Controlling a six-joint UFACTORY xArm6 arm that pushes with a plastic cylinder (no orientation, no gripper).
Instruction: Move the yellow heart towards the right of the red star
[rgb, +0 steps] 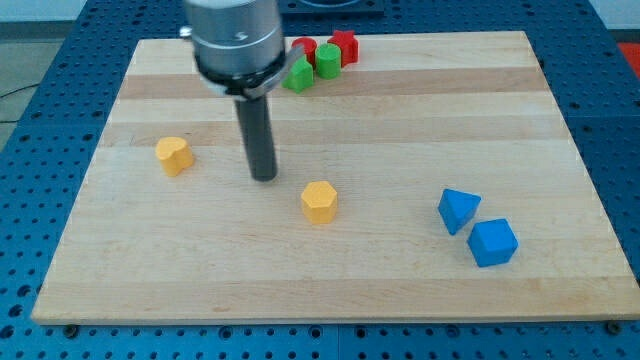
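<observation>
your rod had no jaws to open or close; my tip (264, 177) rested on bare wood. the yellow heart (174, 155) lay to the view's left of it, apart. the red star (345, 46) sat at the view's top among red and green blocks. the heart looked smooth, matte and chunky.

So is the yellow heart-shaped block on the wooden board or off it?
On it. The yellow heart-shaped block sits on the wooden board near the view's left edge, apart from my tip.
</observation>
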